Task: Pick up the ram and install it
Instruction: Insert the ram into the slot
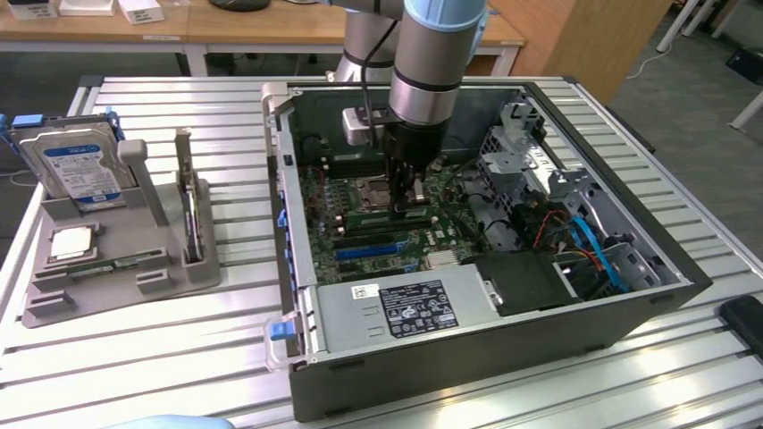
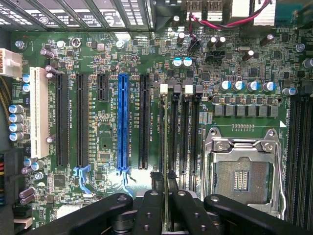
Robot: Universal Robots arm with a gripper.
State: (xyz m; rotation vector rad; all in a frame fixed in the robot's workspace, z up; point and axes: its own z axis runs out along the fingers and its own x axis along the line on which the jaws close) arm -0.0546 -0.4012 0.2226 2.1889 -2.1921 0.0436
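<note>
My gripper (image 1: 408, 198) reaches down into the open computer case (image 1: 620, 295), just above the motherboard (image 1: 357, 223). In the wrist view the gripper (image 2: 166, 198) is shut on the ram (image 2: 167, 156). The ram is seen edge-on as a thin strip running out from between the two black fingers (image 2: 149, 208). It stands upright over the row of black memory slots (image 2: 178, 142) beside the processor socket (image 2: 244, 169), lined up with the slots. I cannot tell whether its lower edge touches a slot.
A grey holder (image 1: 120, 268) on the slatted table at the exterior view's left carries a silver hard drive (image 1: 78, 170) and a square silver processor chip (image 1: 71, 243). Inside the case are the power supply (image 1: 406, 313), drive cages (image 1: 537, 170), cables (image 1: 596, 255) and a blue expansion slot (image 2: 122, 127).
</note>
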